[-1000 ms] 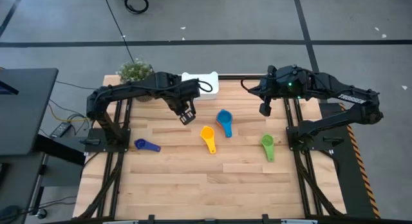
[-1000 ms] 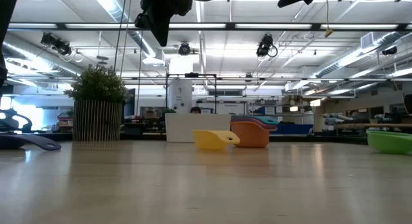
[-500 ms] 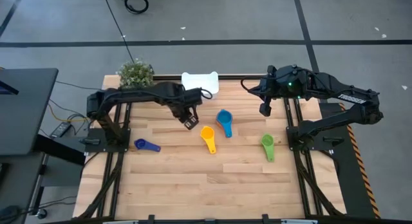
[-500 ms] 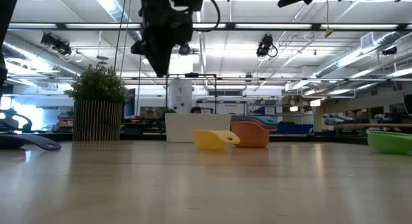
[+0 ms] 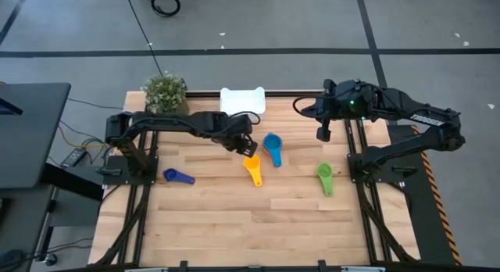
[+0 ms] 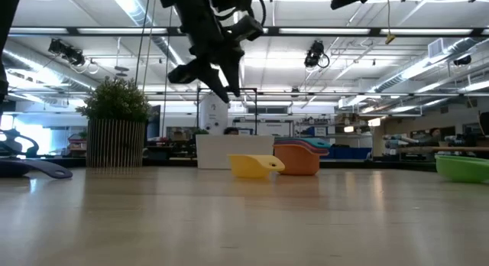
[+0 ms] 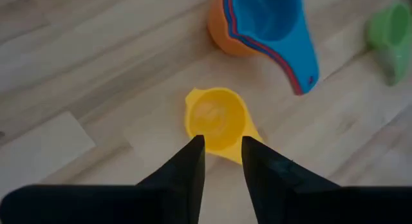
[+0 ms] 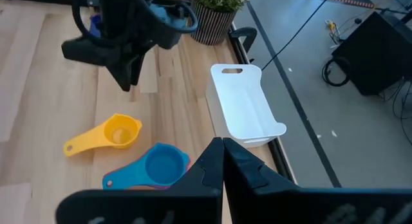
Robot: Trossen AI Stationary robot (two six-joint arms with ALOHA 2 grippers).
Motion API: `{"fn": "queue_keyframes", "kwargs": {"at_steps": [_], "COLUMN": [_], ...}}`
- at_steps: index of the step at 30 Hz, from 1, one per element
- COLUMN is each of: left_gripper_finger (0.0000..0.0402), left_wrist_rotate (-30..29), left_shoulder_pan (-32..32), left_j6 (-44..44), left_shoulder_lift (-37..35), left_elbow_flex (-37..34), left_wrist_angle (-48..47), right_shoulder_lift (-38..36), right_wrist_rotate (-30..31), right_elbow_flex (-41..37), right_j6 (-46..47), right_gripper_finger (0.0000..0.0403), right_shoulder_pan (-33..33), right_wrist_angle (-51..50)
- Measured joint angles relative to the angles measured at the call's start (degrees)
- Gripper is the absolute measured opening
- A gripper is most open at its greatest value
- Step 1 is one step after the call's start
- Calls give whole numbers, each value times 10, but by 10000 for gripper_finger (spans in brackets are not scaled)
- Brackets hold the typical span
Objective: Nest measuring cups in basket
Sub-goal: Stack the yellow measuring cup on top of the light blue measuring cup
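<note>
A yellow measuring cup lies on the wooden table, its bowl facing up. My left gripper hovers above it, open by a narrow gap and pointing steeply down, well clear of the table in the low view. Just right of the yellow cup sits a nested stack with a blue cup on top of an orange one. A green cup lies toward the right and a dark blue cup toward the left. The white basket stands at the far edge. My right gripper waits shut, high at the far right.
A potted green plant stands at the far left corner, beside the basket. The near half of the table is bare wood. The arms' frames run along the left and right table edges.
My left gripper has come down and toward the table's right edge, from beside the basket to over the yellow cup. It has rolled about its own axis and tipped more steeply down, and its fingers have opened a little. The cups have not moved.
</note>
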Motion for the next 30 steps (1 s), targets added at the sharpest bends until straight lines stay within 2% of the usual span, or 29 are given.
{"fn": "queue_keyframes", "kwargs": {"at_steps": [5, 8, 19, 30], "left_gripper_finger": [110, 110, 110, 110], "left_wrist_rotate": [-64, -78, -85, -88], "left_shoulder_pan": [-22, -32, -37, -38], "left_j6": [0, 0, -55, -73], "left_shoulder_lift": [27, 40, 86, 113], "left_elbow_flex": [-1, -1, -1, 0], "left_wrist_angle": [-3, 12, 24, 34], "right_shoulder_lift": [-13, -25, -79, -99], "right_wrist_rotate": [0, 0, 0, 0], "right_elbow_flex": [0, -1, -1, 0], "right_j6": [0, 0, 2, 2], "right_gripper_finger": [9, 9, 9, 9], "right_shoulder_pan": [0, 0, 1, 1], "right_wrist_angle": [0, 0, 11, 15]}}
